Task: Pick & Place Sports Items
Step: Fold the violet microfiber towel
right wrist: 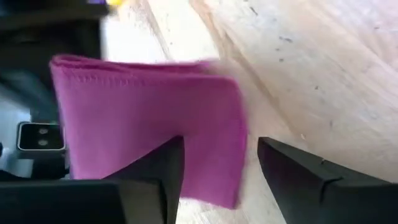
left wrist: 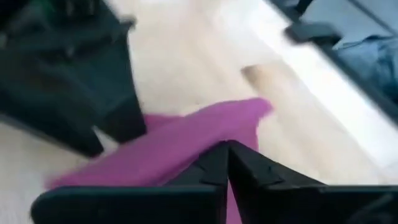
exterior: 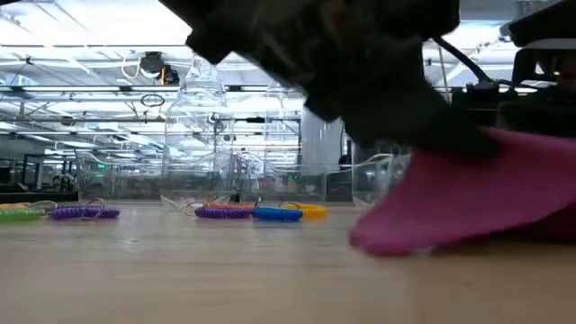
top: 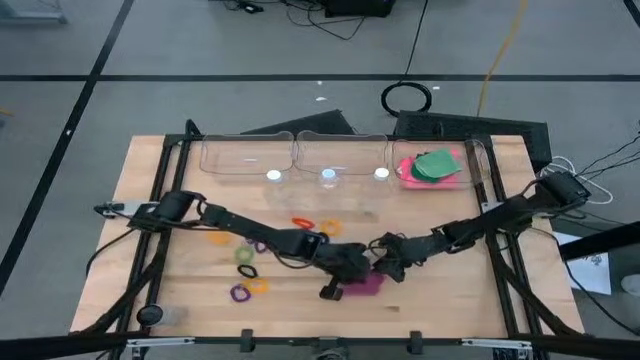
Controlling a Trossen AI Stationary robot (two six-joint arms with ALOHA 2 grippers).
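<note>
Containers are standing in a row along the far edge of the wooden table [top: 420, 300]: three clear plastic bins. The left bin [top: 246, 157] and middle bin [top: 340, 155] are holding nothing that can be made out, while the right bin [top: 440, 165] is holding a pink piece [top: 408, 172] with a dark green piece [top: 437, 165] lying on top of it.

Both dark arms are reaching in low from the table's sides and meeting near the front centre. The left gripper [left wrist: 227, 149] is sitting with its fingers pressed together on the edge of a purple cloth piece [top: 363, 285], pinching it. The right gripper [right wrist: 221, 155] is hovering just over the same piece from the opposite side, its fingers [right wrist: 163, 163] standing partly apart, one overlapping the cloth; whether it is touching cannot be told.

Elastic rings are lying scattered on the table left of centre: an orange ring [top: 303, 222], a purple ring [top: 240, 293] and a light green piece [top: 245, 254] among them.
</note>
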